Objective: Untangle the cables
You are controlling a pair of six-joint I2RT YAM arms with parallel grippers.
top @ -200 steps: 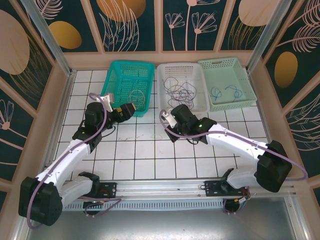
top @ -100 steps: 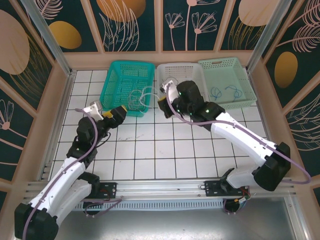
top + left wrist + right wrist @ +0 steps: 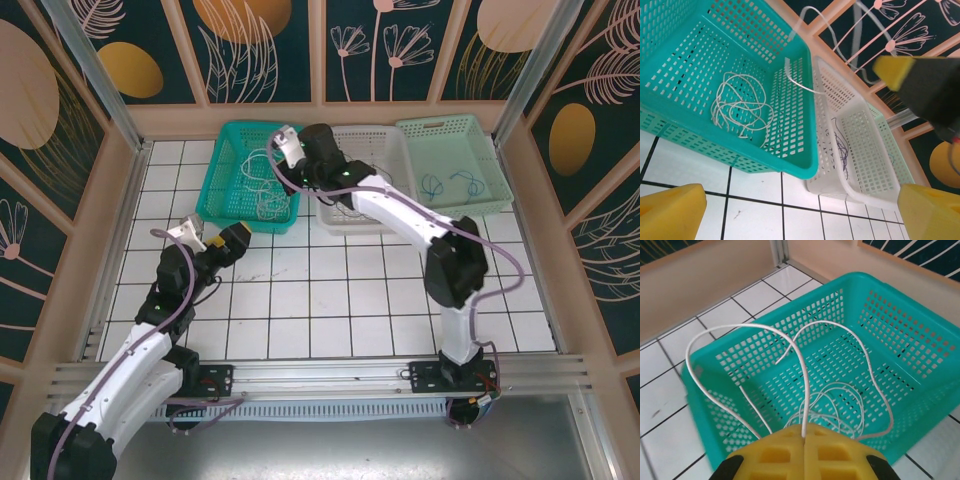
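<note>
Over the teal basket point(image 3: 225, 170) hangs my right gripper point(image 3: 283, 150), its yellow fingers shut point(image 3: 805, 432) on a thin white cable point(image 3: 802, 370). That cable arcs out in wide loops above the basket point(image 3: 880, 295), and its ends dangle inside. A coil of white cables point(image 3: 840, 400) lies on the basket floor point(image 3: 740, 105). Dark cables point(image 3: 842, 147) lie in the white basket point(image 3: 860, 185). My left gripper point(image 3: 228, 240) is open and empty point(image 3: 800, 215), high over the tiles in front of the teal basket.
A pale green basket point(image 3: 480, 150) at the back right holds blue cables point(image 3: 450, 183). The three baskets stand side by side along the back wall. The right arm reaches across the white basket point(image 3: 400, 170). White tiles lie in front of the baskets.
My right gripper has swung left from the white basket to above the teal one, carrying the white cable. The left arm has drawn back and its jaws have opened a little wider.
</note>
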